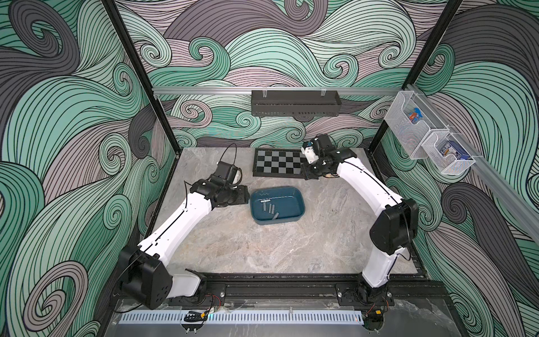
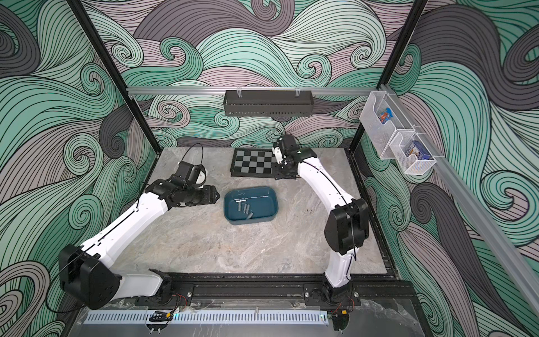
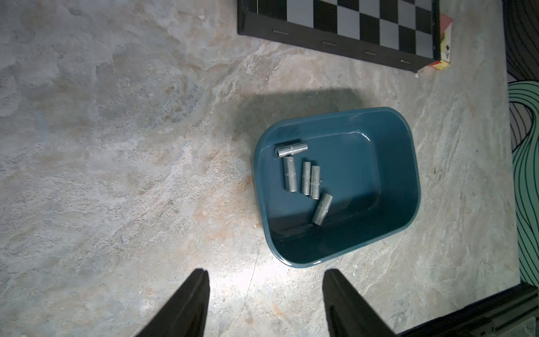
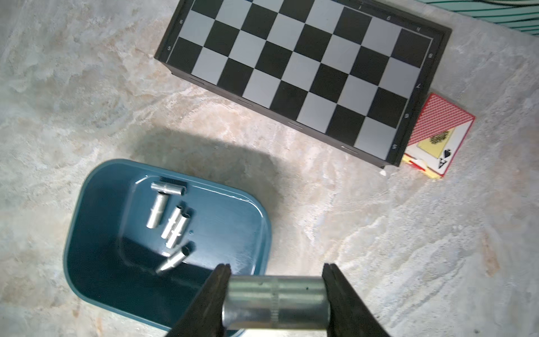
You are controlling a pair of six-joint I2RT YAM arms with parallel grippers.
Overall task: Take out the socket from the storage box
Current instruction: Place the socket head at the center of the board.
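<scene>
Socket point(image 4: 275, 302) is hanging above the table, pinched end to end in my right pincer point(image 4: 277, 266), outside the storage box point(image 4: 84, 239) where five more sockets point(image 3: 303, 178) are lying, while my left pincer point(image 3: 265, 272) is hovering spread and empty beside it.

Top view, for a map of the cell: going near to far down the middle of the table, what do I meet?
Slotted white strip → storage box → chessboard → black perforated rack.
</scene>
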